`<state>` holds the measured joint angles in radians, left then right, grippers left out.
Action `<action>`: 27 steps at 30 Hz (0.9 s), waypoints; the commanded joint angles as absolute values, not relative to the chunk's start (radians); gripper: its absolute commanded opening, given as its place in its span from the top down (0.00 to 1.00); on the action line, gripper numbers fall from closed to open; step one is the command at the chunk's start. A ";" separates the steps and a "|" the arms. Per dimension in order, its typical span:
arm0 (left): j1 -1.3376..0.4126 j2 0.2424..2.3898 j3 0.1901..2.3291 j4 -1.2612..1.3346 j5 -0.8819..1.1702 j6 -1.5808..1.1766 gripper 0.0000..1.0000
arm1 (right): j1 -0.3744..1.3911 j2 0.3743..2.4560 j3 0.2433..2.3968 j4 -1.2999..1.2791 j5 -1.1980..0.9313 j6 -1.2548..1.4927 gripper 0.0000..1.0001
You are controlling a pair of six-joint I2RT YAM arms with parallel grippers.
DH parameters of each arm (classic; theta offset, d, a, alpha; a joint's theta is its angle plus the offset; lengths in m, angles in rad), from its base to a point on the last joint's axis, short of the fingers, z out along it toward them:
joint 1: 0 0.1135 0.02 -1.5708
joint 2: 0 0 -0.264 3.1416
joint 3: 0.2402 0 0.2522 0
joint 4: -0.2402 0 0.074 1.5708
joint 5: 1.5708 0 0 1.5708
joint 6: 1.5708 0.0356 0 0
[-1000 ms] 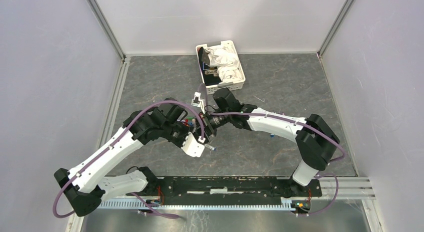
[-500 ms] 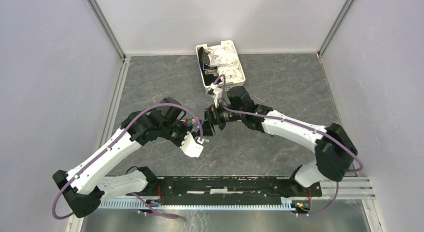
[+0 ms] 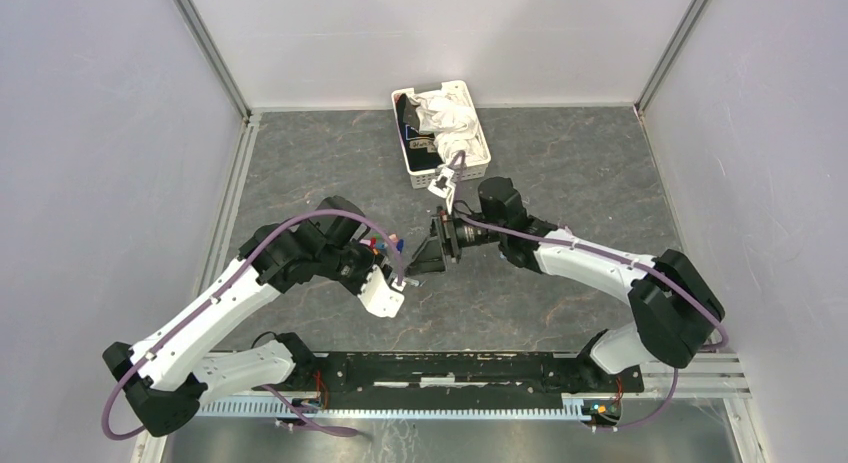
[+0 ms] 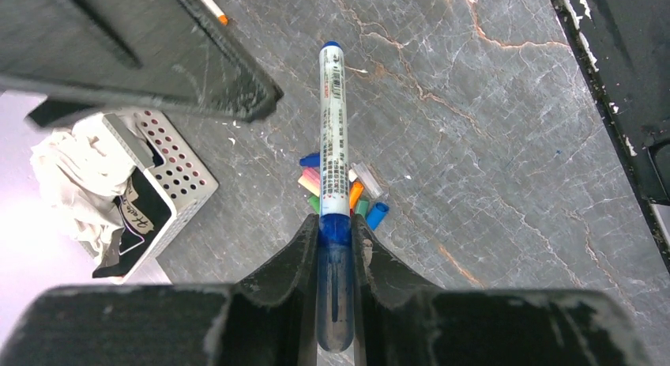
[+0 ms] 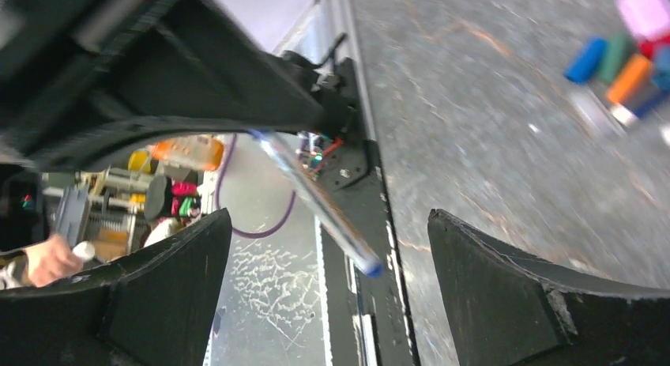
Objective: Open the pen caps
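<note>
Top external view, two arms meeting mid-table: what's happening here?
The left end effector is shut on a white-barrelled pen, gripping its blue end. The right end effector is open and faces the pen's free end, which shows between its jaws, ungripped. Loose coloured pen caps lie in a small pile on the table below. A white basket sits at the far side.

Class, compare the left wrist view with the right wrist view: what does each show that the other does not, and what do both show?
Only the left wrist view: the white basket holding a crumpled cloth, and the left gripper shut on the blue end of the pen. Only the right wrist view: the right gripper wide open, and a person's hand beyond the table's edge. Both: that pen with its blue tip, the heap of coloured caps and the grey table.
</note>
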<state>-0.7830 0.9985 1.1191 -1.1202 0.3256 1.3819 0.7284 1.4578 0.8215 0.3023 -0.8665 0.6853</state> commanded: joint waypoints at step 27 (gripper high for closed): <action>-0.787 0.999 1.116 -1.097 0.317 1.446 0.97 | 0.911 1.621 1.096 0.348 -1.048 0.726 0.83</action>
